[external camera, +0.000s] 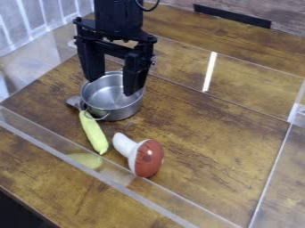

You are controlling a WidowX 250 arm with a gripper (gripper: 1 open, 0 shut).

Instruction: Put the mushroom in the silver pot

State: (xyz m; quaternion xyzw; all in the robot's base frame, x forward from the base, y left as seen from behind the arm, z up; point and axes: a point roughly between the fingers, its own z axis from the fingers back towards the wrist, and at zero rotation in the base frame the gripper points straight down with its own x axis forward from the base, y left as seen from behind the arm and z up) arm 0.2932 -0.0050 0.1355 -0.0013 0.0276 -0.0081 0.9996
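The black pincer (114,78) hangs pointing straight down over the silver pot (111,98), its two long fingers (89,62) spread wide apart with nothing between them. The left finger's tip sits near the pot's left rim and the right finger's tip reaches down over the pot's right side; whether either touches the metal cannot be told from this angle. The pot is small, round and shiny, with low walls, and it looks empty inside; a short handle sticks out on its left toward the lower edge. Just in front of the pot lies a long yellow-green vegetable (93,131), its upper end close against the pot's front wall. Beside that, further toward the near edge, the mushroom (139,154) rests on its side on the wooden table (226,125), white stem pointing left toward the vegetable, reddish-brown cap to the right. It lies apart from the pot and from the pincer. Clear plastic walls (272,183) border the tabletop.
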